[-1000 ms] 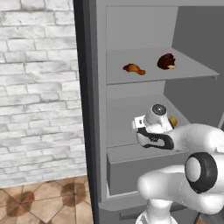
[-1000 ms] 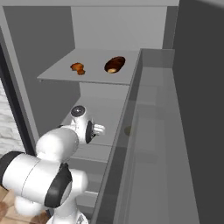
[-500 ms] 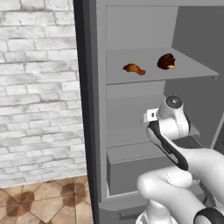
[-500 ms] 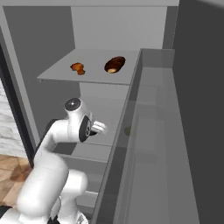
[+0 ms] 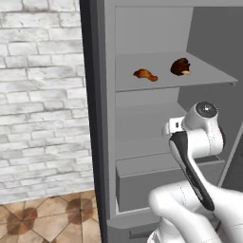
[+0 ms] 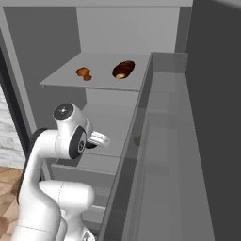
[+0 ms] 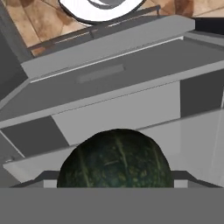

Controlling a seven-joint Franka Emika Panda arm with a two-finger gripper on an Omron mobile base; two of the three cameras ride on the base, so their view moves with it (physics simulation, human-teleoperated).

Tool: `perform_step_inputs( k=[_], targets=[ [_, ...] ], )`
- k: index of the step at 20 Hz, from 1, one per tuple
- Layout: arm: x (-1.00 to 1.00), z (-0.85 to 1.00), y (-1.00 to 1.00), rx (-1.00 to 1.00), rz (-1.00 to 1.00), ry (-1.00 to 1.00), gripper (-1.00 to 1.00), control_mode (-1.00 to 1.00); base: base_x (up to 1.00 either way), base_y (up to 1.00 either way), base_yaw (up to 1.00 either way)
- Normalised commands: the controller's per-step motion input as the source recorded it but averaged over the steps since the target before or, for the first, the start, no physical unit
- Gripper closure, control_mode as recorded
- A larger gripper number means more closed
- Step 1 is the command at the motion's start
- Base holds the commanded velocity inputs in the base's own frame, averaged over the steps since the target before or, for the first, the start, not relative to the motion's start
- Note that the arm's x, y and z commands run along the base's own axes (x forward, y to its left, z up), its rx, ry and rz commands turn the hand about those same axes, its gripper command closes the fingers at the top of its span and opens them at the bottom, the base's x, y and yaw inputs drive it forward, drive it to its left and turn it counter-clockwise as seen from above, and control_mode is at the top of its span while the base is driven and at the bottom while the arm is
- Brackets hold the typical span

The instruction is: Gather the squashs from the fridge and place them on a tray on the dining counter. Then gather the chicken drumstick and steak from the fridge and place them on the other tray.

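Inside the fridge (image 5: 102, 118), jaws clamped wide on dark-green squash (image 7: 114, 158) (shelf edge near).

Squash (image 7: 116, 159) dark, mottled; fridge (image 5: 142, 123) matt grey.

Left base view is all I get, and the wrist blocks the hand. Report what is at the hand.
Observer: In the hand view, a dark green ribbed squash sits right up against the camera, bottom middle.
Operator: Confirm the grip.
Observer: It looks gripped. In the hand view, the fingers show on either side of the squash.
Operator: Then place the hand for me.
Observer: In the right base view, the hand is inside the fridge, below the shelf that holds the steak and the chicken drumstick. It points downward.
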Motion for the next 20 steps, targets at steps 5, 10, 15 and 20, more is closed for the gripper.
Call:
perform_step_inputs(
  k=[5,10,15,20],
  targets=[
    [-0.68,0.54,0.0,0.0,0.0,0.0,1.0,-1.0,0.0,0.0,0.0],
    [-0.64,0.51,0.06,0.0,0.0,0.01,1.0,-1.0,0.0,0.0,0.0],
    [-0.47,0.37,0.33,-0.04,0.0,0.03,1.0,-1.0,0.0,0.0,0.0],
    [-0.14,-0.01,0.04,0.0,0.0,0.0,1.0,-1.0,0.0,0.0,0.0]
  ],
)
